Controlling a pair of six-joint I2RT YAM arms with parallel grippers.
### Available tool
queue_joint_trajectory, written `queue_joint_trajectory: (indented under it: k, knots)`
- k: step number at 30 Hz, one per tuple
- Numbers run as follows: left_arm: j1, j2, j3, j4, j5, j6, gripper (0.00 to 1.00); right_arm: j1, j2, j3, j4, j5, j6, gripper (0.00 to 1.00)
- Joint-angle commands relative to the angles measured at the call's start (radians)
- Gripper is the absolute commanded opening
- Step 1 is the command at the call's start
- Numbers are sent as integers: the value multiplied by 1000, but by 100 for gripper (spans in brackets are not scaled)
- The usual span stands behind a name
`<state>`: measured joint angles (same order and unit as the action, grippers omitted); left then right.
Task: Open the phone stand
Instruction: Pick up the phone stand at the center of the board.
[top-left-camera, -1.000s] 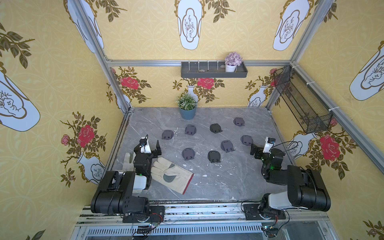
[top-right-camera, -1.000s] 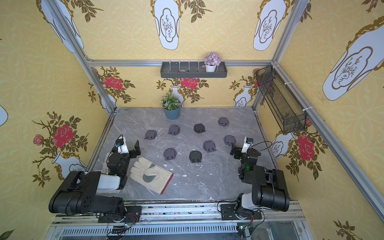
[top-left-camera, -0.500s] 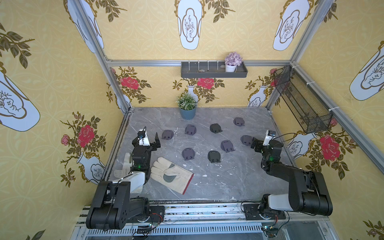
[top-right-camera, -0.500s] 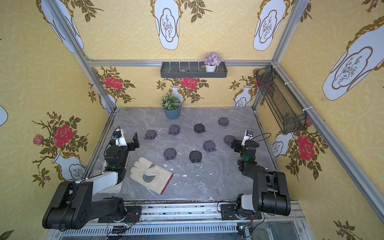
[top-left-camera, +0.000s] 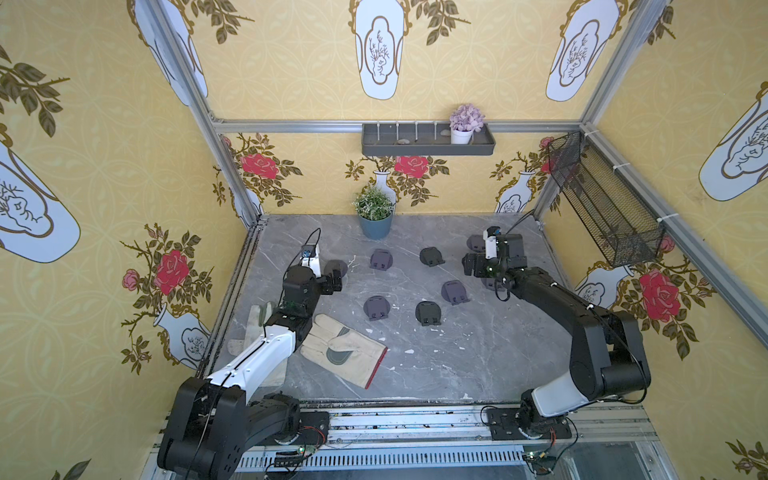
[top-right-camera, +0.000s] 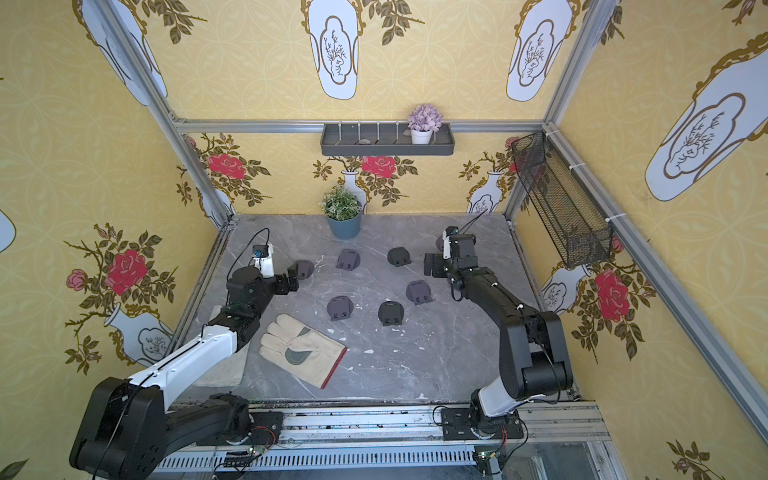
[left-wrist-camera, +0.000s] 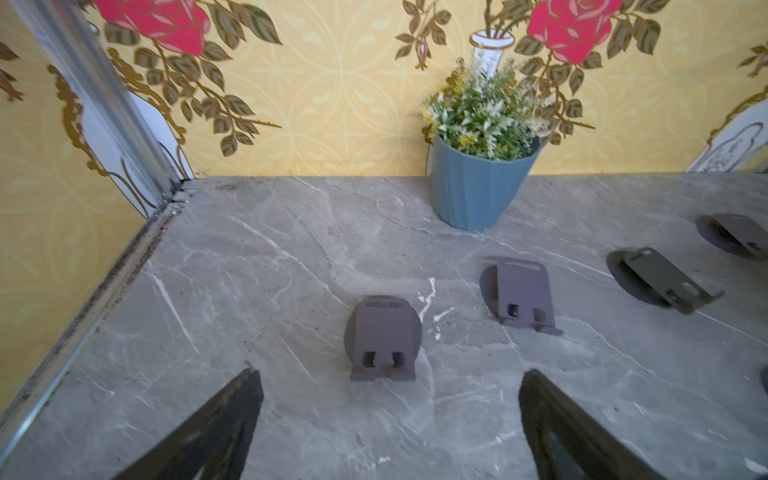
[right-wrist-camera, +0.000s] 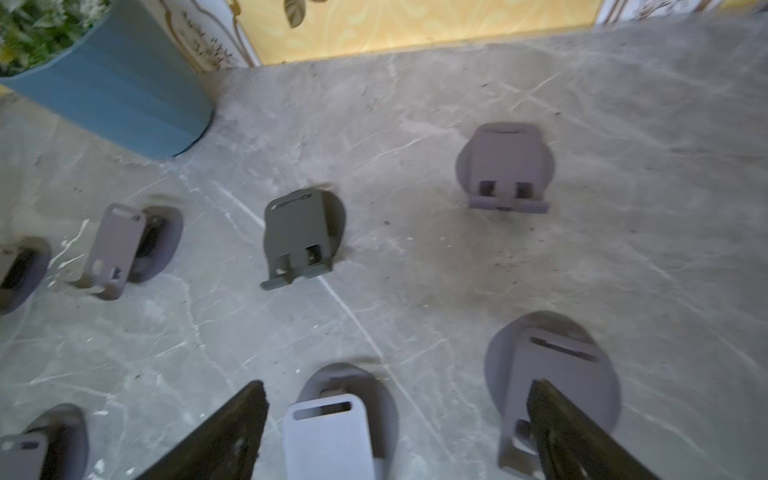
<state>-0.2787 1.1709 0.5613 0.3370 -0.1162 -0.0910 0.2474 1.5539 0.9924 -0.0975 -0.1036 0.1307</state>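
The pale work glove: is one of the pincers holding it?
No, the glove lies flat on the table, while the left pincer and the right pincer are both open farther back, near the small stands.

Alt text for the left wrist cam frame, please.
A grey phone stand lies on the marble table just ahead of the open left gripper. More stands sit farther off, and a blue potted plant stands against the yellow floral wall.
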Motion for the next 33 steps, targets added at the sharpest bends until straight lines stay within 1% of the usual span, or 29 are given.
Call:
queue_joint_trajectory:
  k: [1, 3, 4, 5, 9, 11, 13, 16, 19, 23, 25, 29, 33]
  knots:
    - [-52, -31, 15, -161, -5, -95, 99, 15, 48, 78, -229, -45, 86, 98]
    - [-84, -44, 33, -220, -2, -143, 99, 18, 109, 140, -336, -47, 120, 98]
    - [-96, -44, 43, -244, 19, -154, 99, 18, 133, 154, -369, -53, 131, 98]
    - [-116, -42, 56, -271, 26, -166, 99, 22, 160, 172, -403, -77, 131, 98]
    - [-207, -8, 93, -344, 29, -190, 99, 75, 228, 226, -514, -77, 108, 98]
    - [-229, 12, 103, -368, 51, -206, 99, 101, 241, 239, -544, -78, 100, 98]
    - [-248, 25, 106, -378, 71, -223, 99, 135, 255, 252, -571, -55, 87, 98]
    - [-273, 33, 109, -380, 105, -234, 99, 173, 288, 278, -619, 15, 76, 100]
    - [-288, 43, 110, -383, 122, -251, 99, 188, 324, 297, -653, 59, 61, 94]
    - [-290, 72, 143, -447, 82, -303, 99, 191, 356, 322, -681, 100, 52, 94]
    - [-289, 76, 148, -457, 98, -301, 99, 194, 365, 334, -689, 122, 49, 93]
    - [-289, 77, 149, -439, 181, -262, 99, 199, 378, 350, -692, 143, 35, 92]
    - [-289, 85, 169, -432, 213, -235, 99, 201, 394, 364, -699, 159, 16, 92]
